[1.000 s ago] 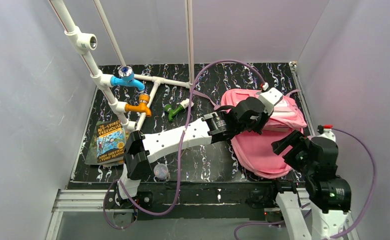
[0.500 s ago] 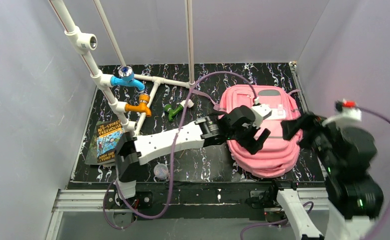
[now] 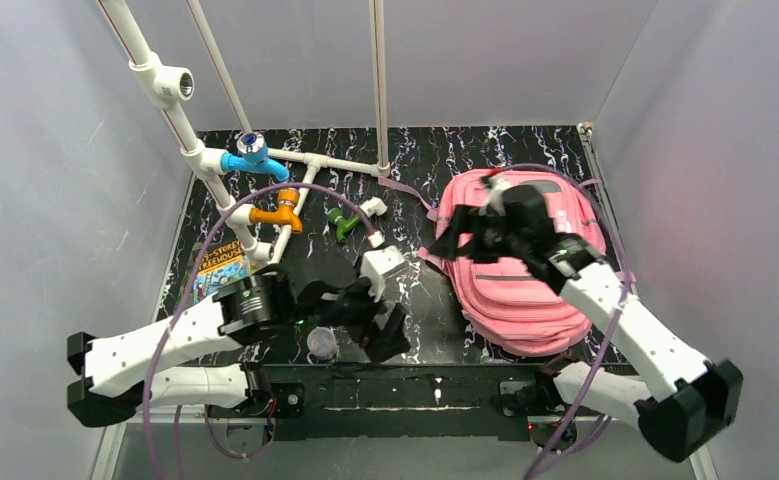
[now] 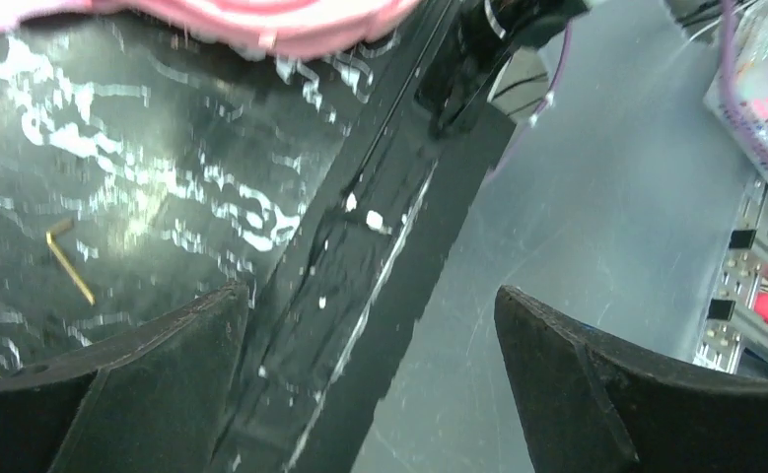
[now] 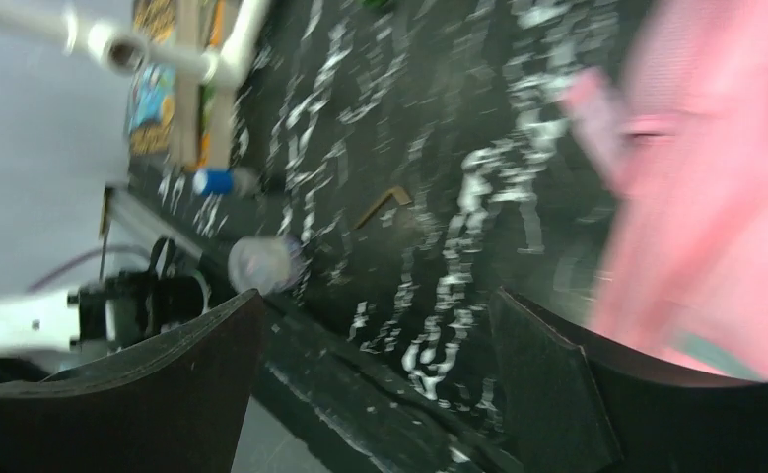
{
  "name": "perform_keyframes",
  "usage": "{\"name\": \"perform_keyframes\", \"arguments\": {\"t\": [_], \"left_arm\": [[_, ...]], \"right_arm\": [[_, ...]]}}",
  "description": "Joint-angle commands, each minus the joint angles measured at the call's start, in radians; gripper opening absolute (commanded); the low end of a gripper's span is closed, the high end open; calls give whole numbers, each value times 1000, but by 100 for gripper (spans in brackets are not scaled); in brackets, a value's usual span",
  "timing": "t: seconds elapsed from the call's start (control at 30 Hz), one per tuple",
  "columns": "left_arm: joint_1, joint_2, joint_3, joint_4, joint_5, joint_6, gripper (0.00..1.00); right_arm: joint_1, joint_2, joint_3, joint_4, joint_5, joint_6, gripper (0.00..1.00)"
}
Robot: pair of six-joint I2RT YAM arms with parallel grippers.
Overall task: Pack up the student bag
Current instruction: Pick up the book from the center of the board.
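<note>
The student bag (image 3: 525, 295), a big pink backpack, lies flat on the right of the dark marbled table; its pink edge shows in the left wrist view (image 4: 261, 25) and its blurred side in the right wrist view (image 5: 715, 197). My right gripper (image 3: 452, 240) reaches over the bag's upper left part, jaws open and empty (image 5: 377, 296), pointing at the table left of the bag. My left gripper (image 3: 383, 328) hangs open and empty over the table's front edge (image 4: 368, 294), left of the bag.
A picture book (image 3: 215, 268) lies at the left by a white pipe frame (image 3: 265, 225) with blue, orange and green fittings. A clear round cup (image 3: 321, 343) sits near the front edge. A small bent hex key (image 4: 69, 261) lies on the table.
My left gripper let go at the bag, opened and pulled back to the near left. The right arm swung from the near right out over the bag. The bag settled flatter.
</note>
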Motion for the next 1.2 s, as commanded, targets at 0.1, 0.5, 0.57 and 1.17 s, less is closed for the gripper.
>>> {"name": "perform_keyframes", "arguments": {"t": [0.1,0.5,0.57,1.17], "left_arm": [[-7,-260,-115,-248,-194,-132,95],[-7,-517,-195,-682,-850,-682,89],[-7,-491,-173,-784,-951,-828,91],[462,-358,-271,-444,-853,-541,98]], "right_arm": [[448,131,-140,557,276,223,91],[539,238,-189,650,361,288,91],[539,220,-201,645,368,288,92],[537,64,-279,560,475,231,94]]}}
